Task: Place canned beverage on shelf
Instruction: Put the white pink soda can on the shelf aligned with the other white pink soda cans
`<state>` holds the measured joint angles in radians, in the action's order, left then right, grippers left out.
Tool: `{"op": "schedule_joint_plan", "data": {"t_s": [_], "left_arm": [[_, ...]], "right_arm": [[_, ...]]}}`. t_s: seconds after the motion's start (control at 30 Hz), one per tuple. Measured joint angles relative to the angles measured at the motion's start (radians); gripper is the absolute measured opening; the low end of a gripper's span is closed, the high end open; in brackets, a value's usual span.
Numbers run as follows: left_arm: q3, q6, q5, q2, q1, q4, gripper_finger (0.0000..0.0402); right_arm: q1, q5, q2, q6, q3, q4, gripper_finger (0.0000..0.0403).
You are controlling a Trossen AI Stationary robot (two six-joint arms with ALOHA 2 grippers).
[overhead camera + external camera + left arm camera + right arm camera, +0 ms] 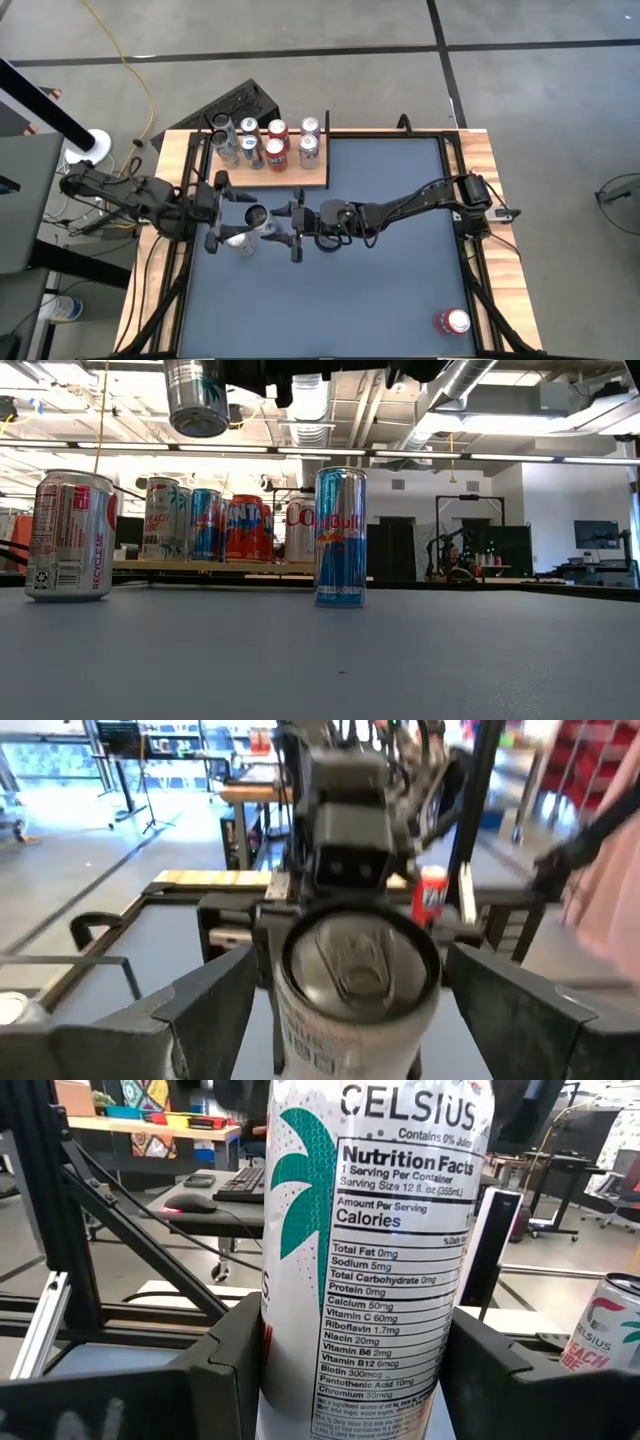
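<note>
At the desk's near-right corner a red-and-white aluminium soda can [452, 321] stands alone, well apart from both arms; it looks like stock waiting its turn. Closer to the middle, left of centre, a slim blue-and-silver energy-drink can [340, 538] stands upright on the blue top, just beside the grippers but gripped by neither.

Above it is the piece being worked, a tall white drink can with a teal palm print [370, 1250]. It is held upright and clear of the desk, and the low view shows its base hanging in the air. The right gripper [278, 222] has its fingers closed against the can's sides and bears its weight. The left gripper [238, 216] straddles the same can from the opposite side, with its fingers spread wide and a gap showing on each side, so it grips nothing. This looks like a handover, probably because the left arm sits closer to the shelf.

At the far-left corner is the light-brown wood-grain shelf board [315, 178]. It carries eight upright cans [265, 140] grouped along its far edge, and its near strip is bare and free to take the can.
</note>
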<state>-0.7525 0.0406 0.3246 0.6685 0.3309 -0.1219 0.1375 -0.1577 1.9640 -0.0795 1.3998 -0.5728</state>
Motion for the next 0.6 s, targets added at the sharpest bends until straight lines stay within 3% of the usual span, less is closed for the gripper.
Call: {"op": "schedule_joint_plan", "data": {"t_s": [0.27,0.6], "left_arm": [[0.0,0.002,-0.012,0.058,0.0,-0.021,0.0313],[0.001,-0.03,-0.024,0.146,0.0,0.065,0.032]], "right_arm": [[0.0,-0.002,0.0,0.0,0.001,-0.007,0.0213],[0.001,0.001,-0.002,-0.001,0.002,-0.013,0.0213]]}}
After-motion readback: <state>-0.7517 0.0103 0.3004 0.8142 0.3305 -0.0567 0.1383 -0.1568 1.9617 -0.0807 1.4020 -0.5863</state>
